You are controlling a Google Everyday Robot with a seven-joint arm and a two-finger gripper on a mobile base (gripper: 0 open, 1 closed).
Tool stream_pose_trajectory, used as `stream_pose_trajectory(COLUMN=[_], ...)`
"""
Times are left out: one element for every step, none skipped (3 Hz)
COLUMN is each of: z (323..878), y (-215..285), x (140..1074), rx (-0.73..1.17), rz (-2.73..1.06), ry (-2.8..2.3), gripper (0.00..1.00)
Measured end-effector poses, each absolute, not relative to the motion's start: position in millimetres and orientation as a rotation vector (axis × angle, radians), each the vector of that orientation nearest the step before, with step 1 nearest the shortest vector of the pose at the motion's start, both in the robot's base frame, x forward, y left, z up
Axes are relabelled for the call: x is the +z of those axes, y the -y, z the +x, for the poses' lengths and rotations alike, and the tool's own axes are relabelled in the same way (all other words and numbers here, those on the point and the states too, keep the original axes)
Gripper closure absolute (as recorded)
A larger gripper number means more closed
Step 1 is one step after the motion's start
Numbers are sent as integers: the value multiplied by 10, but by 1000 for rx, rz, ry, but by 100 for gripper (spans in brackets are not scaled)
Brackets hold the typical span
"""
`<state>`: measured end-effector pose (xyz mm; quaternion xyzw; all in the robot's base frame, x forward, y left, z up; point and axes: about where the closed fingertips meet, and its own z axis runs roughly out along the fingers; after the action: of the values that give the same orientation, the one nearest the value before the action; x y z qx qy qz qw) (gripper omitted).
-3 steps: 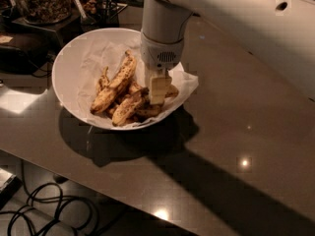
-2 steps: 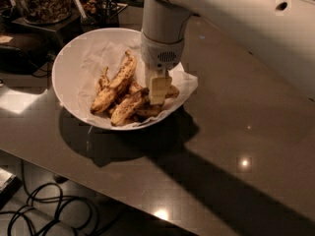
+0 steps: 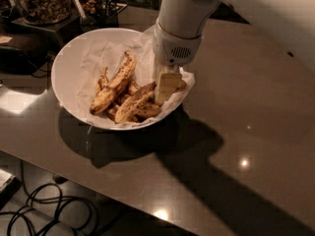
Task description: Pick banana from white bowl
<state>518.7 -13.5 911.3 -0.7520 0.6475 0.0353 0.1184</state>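
The white bowl (image 3: pixel 69 63) stands on the counter, lined with crumpled white paper. The banana (image 3: pixel 114 84), long, curved and mottled with brown, lies slanted in the middle of the bowl. A straighter banana (image 3: pixel 134 103) lies to its right, with short stubby pieces (image 3: pixel 147 111) around it. My gripper (image 3: pixel 167 86) hangs from the white wrist (image 3: pixel 178 38) and reaches down into the right side of the bowl. It is at the upper end of the straighter banana, to the right of the banana and apart from it.
The dark glossy counter (image 3: pixel 246 132) runs to the right and front of the bowl. A jar of mixed snacks (image 3: pixel 42 1) and dark containers (image 3: pixel 96 4) stand behind the bowl. Black cables (image 3: pixel 49 208) lie on the floor below the counter edge.
My gripper and wrist have shifted slightly to the right inside the bowl. The straighter banana has shifted slightly; the long curved banana and the bowl have not moved.
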Motion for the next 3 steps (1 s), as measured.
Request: stream_pose_trajectory(z=[5027,4881,4880], y=[207,286,271], x=[9346,9570,9587], rx=[126,143,147], rz=[-2126,-2055,-2061], ry=[-1877,-1809,-1809], gripper=[100,100,100])
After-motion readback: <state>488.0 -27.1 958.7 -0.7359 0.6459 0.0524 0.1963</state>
